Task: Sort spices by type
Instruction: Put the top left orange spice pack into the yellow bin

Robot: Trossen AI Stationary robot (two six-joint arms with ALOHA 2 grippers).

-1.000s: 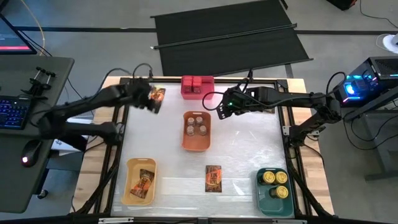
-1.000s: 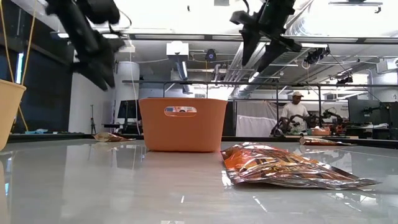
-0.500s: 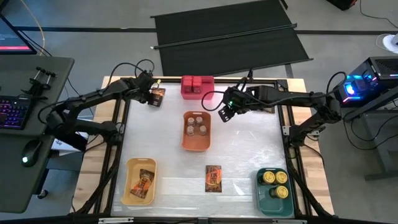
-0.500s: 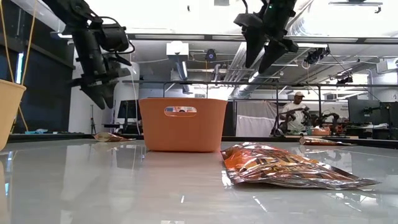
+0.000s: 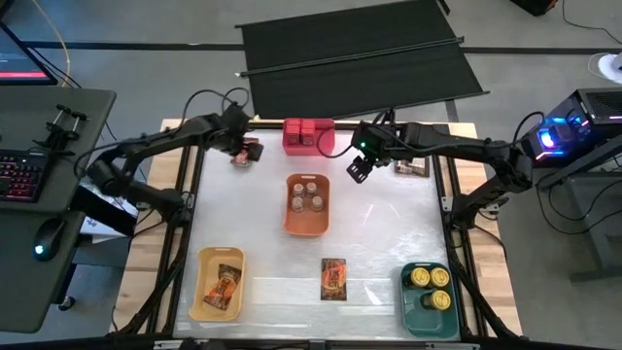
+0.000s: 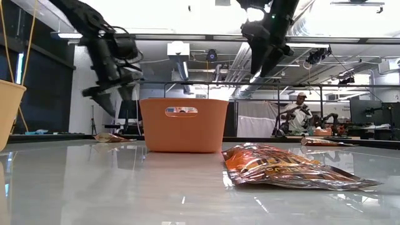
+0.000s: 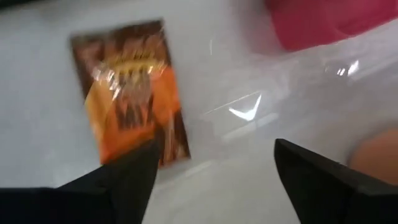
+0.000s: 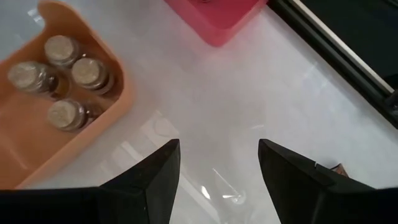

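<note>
Left gripper (image 7: 211, 171), jaws released, hovers over a flat, glossy orange-brown packet (image 7: 132, 90) beside the pink bin (image 5: 308, 135); right gripper (image 8: 217, 165) spread, empty.

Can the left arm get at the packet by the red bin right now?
Probably yes. The left gripper hangs open just above that packet, nothing lying between them; the red bin sits off to one side.

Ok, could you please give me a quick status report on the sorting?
Left gripper open above a packet near the red bin. Right gripper open, empty. Nothing in the way.
</note>
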